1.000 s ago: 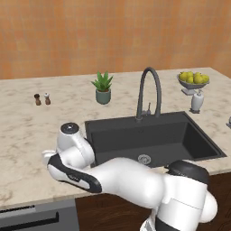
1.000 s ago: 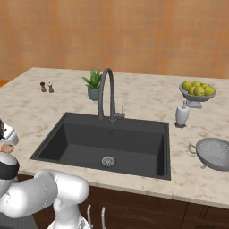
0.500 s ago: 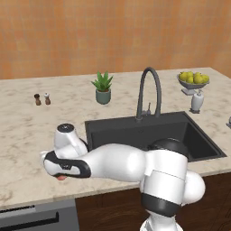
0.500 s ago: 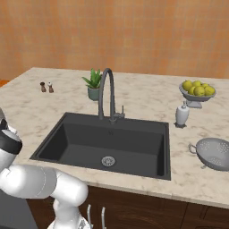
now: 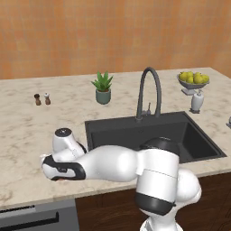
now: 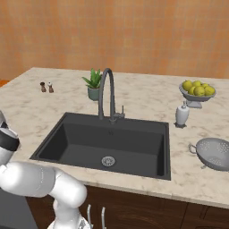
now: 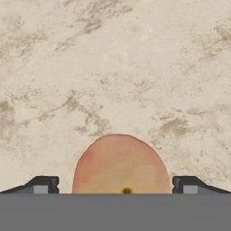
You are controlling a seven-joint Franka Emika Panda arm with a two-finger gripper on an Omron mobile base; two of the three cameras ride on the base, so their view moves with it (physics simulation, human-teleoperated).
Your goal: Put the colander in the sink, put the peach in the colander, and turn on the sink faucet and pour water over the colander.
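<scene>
I see the marble table (image 6: 134, 96) spread across both base views, with the dark sink (image 6: 107, 143) set into it and bare except for its round drain. In the right base view the sink faucet (image 6: 106, 91) arches up at the basin's 12 o'clock edge. The grey pedestal fruit bowl (image 6: 197, 91) with yellow-green fruit stands at about 2 o'clock from the sink, a white soap dispenser (image 6: 181, 115) just in front of it. The colander (image 6: 214, 153) lies on the table at 3 o'clock of the basin, well apart from it. A potted plant (image 5: 103, 88) sits behind the sink. In the hand view my tool (image 7: 115, 186) stands wide, one tip on either side of the peach (image 7: 119, 164) without touching it; the peach rests on the table, at the sink's 9 o'clock side.
</scene>
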